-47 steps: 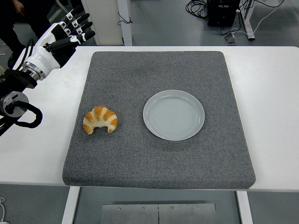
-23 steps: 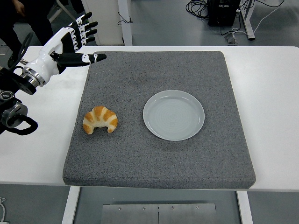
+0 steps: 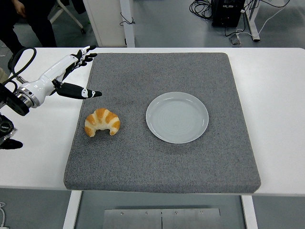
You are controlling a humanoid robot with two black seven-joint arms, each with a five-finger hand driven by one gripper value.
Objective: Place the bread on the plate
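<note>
One hand is at work: the left hand (image 3: 66, 76) has dropped from the table's far-left corner toward the mat's left edge over the last second, fingers spread wide and thumb stretched out toward the bread, holding nothing. Its target, the bread (image 3: 102, 122) (a croissant), has not budged and lies on the grey mat (image 3: 162, 157) near its left side, just below the thumb tip and well apart from the empty plate (image 3: 177, 117) at the mat's middle. That descent reads as the start of the reach, so grasping and carrying are both still to do.
</note>
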